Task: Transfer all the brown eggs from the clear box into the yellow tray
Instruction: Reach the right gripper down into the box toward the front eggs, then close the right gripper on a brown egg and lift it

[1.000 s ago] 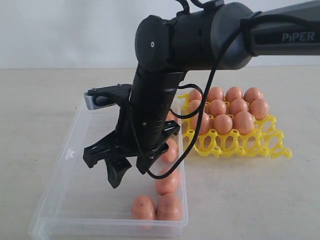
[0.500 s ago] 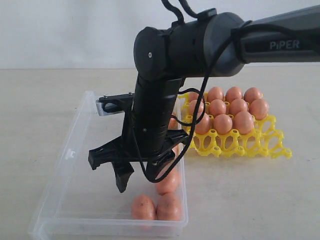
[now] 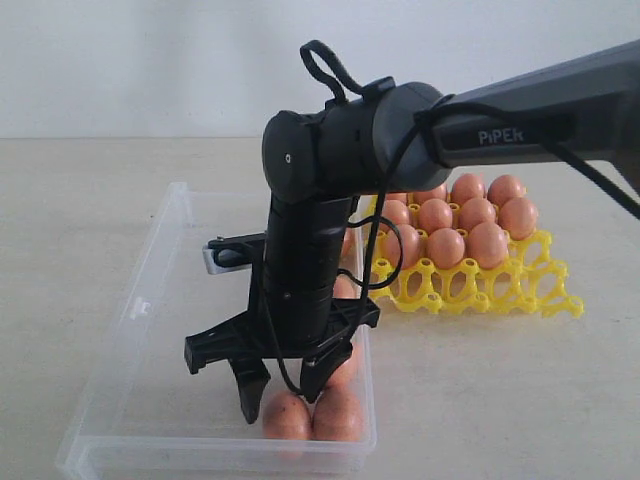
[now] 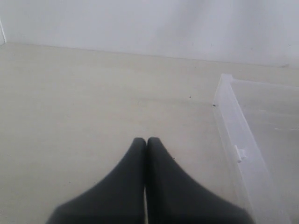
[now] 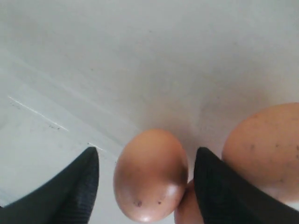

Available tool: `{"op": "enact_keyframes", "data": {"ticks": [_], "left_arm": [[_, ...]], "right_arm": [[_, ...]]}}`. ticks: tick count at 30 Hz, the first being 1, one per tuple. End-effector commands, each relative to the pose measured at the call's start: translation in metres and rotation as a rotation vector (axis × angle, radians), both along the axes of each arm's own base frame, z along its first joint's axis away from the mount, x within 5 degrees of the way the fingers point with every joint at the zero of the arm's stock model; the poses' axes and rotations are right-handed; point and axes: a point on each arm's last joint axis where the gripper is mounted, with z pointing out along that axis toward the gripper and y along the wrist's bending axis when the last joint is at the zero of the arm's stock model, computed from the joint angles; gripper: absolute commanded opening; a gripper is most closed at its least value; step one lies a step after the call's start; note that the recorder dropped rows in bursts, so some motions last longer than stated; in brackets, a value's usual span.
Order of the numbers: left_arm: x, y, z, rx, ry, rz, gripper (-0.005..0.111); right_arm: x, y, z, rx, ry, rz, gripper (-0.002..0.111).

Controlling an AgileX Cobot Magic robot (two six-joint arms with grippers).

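Observation:
Two brown eggs (image 3: 287,418) (image 3: 339,414) lie side by side at the near end of the clear box (image 3: 140,300); another egg (image 3: 345,369) sits behind them, half hidden by the arm. My right gripper (image 3: 283,398) hangs low in the box, open, its fingers on either side of the left egg (image 5: 149,175). A gap shows between that egg and one finger (image 5: 81,186). A speckled egg (image 5: 266,149) lies just outside the other finger. The yellow tray (image 3: 480,290) holds several eggs (image 3: 445,246). My left gripper (image 4: 145,141) is shut and empty over the table, beside the box's wall (image 4: 232,135).
The box's raised rim (image 3: 370,400) runs close beside the front eggs. The right arm (image 3: 310,250) and its looping black cable (image 3: 385,250) hang over the box and hide part of the tray. Beige tabletop (image 3: 80,220) surrounds both containers.
The right gripper has come down and toward the near end of the box, from above the box floor to straddling the left front egg. Its jaws have stayed open. No egg has moved.

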Motion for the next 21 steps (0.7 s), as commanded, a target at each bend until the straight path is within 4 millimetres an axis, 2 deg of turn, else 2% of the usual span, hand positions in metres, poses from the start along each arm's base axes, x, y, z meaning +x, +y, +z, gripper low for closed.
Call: {"op": "enact_keyframes", "data": {"ticks": [1, 8, 10, 13, 16, 17, 21], "left_arm": [[0.001, -0.001, 0.002, 0.006, -0.026, -0.016, -0.004], [0.003, -0.003, 0.012, 0.154, -0.134, -0.062, -0.004], [0.003, -0.004, 0.014, 0.165, -0.157, -0.075, -0.004], [0.003, -0.004, 0.014, 0.165, -0.15, -0.071, -0.004], [0.003, -0.003, 0.012, 0.165, -0.135, -0.061, -0.004], [0.002, -0.003, 0.012, 0.166, -0.131, -0.059, -0.004], [0.002, -0.002, 0.011, 0.166, -0.121, -0.053, -0.004]], "right_arm": [[-0.001, 0.0, -0.006, -0.005, 0.027, -0.001, 0.058], [-0.003, 0.0, -0.011, -0.02, 0.067, 0.002, 0.058], [-0.003, 0.0, -0.011, -0.019, 0.066, 0.005, 0.054], [-0.003, 0.0, -0.011, -0.018, 0.065, 0.004, 0.038], [-0.002, 0.001, -0.011, -0.011, 0.054, 0.007, 0.014], [-0.001, 0.001, -0.011, 0.005, 0.039, 0.042, 0.002], [0.005, 0.006, -0.01, 0.081, -0.065, 0.141, 0.0]]}}
